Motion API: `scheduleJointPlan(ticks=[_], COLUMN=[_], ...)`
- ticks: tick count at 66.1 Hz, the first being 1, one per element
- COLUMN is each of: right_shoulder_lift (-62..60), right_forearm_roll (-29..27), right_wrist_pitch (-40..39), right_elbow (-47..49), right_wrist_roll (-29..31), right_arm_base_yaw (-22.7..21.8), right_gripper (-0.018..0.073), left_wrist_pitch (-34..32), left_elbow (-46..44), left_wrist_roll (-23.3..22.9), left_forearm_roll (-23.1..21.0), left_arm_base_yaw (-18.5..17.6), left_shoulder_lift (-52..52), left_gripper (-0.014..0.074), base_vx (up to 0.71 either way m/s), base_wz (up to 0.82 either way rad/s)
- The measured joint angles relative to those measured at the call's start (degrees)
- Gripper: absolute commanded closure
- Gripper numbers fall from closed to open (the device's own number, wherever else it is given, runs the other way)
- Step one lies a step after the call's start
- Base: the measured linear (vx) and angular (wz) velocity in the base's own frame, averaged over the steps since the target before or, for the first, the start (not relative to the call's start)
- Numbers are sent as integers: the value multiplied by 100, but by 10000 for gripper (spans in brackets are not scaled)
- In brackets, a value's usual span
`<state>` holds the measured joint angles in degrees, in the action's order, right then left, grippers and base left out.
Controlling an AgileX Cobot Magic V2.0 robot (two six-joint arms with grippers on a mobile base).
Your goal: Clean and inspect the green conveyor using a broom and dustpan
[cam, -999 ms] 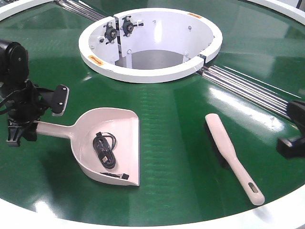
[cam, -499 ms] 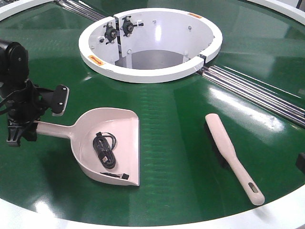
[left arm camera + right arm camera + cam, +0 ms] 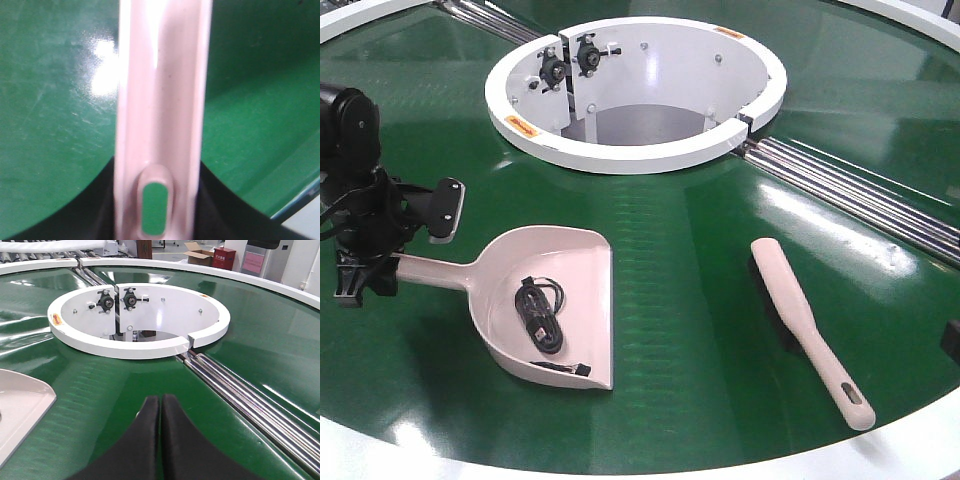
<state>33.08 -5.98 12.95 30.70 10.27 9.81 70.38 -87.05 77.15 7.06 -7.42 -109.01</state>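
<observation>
High front and low right-wrist views share the white ring (image 3: 620,158); left-wrist view hugs the dustpan (image 3: 160,100) handle.

A dustpan (image 3: 582,272) lies on the conveyor (image 3: 685,235) with a black cable (image 3: 542,320) coiled inside. The left gripper (image 3: 405,238) is at its handle. The broom (image 3: 800,312) lies well apart.

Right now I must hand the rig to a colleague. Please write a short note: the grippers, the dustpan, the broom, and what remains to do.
Left gripper: at the end of the dustpan handle, one jaw on each side; I cannot tell if it clamps.
Right gripper: shut, empty, over the green belt.
Dustpan: flat on the belt, with a black cable inside.
Broom: lying on the belt to the right, not held.
Done: the cable is in the dustpan.
Left: probably lift and empty the dustpan, then check the belt.
</observation>
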Motion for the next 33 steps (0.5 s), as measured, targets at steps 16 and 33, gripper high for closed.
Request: scheduleJointPlan(ticks=[16, 33], right_shoulder_lift=[0, 0], right_forearm_roll=[0, 0], right_wrist_pitch=[0, 0], right_elbow=[0, 0], right_wrist_roll=[3, 7], right_arm_base_yaw=[0, 0], right_gripper=[567, 567], left_wrist_pitch=[0, 0], left_elbow=[0, 0], left_wrist_roll=[0, 0], left_forearm_roll=[0, 0], left_arm_base_yaw=[0, 0], left_shoulder_lift=[0, 0], left_gripper=[603, 603], base_vx=[0, 0], base_wz=[0, 0])
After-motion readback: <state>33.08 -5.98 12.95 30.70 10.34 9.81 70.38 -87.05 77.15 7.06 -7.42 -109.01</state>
